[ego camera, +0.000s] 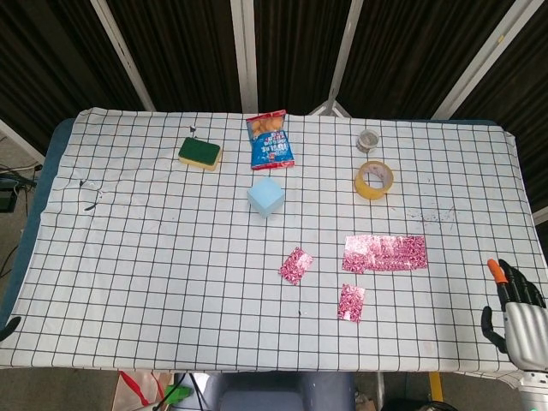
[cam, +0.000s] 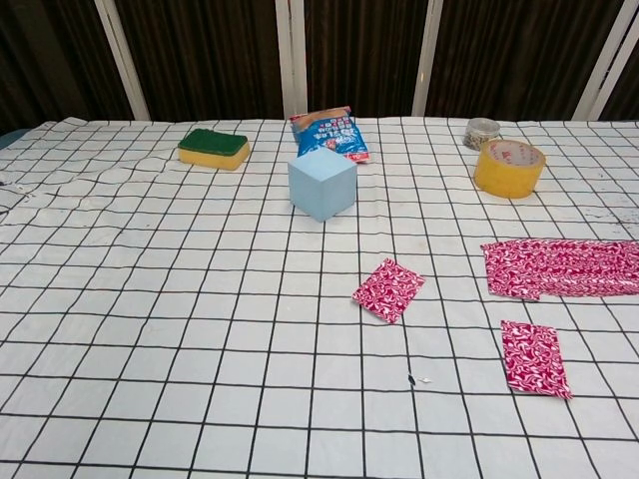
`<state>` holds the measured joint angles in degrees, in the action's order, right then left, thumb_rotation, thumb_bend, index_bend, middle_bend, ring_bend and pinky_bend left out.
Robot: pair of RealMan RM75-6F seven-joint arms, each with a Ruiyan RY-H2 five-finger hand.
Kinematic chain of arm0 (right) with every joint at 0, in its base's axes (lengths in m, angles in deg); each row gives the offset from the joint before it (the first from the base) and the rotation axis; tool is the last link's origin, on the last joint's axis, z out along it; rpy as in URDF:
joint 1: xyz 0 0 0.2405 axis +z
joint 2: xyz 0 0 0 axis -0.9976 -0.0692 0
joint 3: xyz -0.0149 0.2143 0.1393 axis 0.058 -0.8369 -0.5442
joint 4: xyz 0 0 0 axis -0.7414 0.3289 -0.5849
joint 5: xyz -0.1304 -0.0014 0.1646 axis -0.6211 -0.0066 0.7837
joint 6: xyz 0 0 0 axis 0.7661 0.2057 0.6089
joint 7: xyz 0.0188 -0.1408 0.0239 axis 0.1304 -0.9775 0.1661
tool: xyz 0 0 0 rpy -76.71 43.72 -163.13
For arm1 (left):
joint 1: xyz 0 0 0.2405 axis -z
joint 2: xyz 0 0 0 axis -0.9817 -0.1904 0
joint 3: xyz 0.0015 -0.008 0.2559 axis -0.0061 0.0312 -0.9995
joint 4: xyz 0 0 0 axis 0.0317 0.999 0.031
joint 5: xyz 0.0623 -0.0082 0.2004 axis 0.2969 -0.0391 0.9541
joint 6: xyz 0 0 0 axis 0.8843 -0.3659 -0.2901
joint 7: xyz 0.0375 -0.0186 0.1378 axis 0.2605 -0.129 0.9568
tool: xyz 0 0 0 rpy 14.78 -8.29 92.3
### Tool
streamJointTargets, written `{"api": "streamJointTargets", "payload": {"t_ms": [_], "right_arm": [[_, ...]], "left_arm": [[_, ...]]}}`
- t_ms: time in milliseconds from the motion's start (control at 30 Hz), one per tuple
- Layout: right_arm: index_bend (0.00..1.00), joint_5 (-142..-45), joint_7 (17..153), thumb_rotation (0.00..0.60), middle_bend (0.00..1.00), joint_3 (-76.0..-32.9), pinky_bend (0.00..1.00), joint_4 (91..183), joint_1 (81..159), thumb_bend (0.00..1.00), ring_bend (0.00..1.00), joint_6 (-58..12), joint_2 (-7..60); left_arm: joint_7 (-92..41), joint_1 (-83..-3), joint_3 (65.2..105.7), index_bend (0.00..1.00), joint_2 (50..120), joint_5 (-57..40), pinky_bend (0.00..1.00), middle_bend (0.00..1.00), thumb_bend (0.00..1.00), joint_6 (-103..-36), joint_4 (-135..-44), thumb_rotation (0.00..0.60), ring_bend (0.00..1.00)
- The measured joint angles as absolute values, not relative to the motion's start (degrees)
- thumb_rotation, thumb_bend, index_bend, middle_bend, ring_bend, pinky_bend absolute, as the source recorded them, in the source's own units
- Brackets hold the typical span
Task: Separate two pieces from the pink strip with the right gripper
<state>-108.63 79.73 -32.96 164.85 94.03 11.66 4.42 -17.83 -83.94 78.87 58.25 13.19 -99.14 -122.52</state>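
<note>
- I see my right hand (ego camera: 514, 310) at the lower right frame edge, off the table, fingers apart, holding nothing.
- The pink strip (ego camera: 385, 253) lies right of centre.
- Two separated pink pieces (ego camera: 295, 265) (ego camera: 351, 303) lie just left of and below it.

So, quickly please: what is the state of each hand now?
Left hand: just in view at the left frame edge.
Right hand: open, holding nothing, at the table's right edge.
</note>
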Motion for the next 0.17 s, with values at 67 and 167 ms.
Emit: {"api": "streamJointTargets", "payload": {"t_ms": [67, 167], "right_arm": [[0.0, -109.5, 80.6, 0.6, 0.04, -33.8, 0.14, 164.4, 93.1, 0.63, 0.06, 12.1, 4.1], [0.0, -110.4, 81.9, 0.6, 0.04, -34.9, 0.14, 164.0, 91.9, 0.63, 0.06, 12.5, 3.7]], "left_arm": [[-18.4, -84.1, 78.8, 0.15, 57.9, 13.1, 0.06, 0.0, 0.26, -99.2, -122.6, 0.6, 0.0], [-19.4, -84.2, 78.9, 0.15, 57.5, 12.9, 0.06, 0.0, 0.26, -99.1, -122.6, 0.6, 0.0]]}}
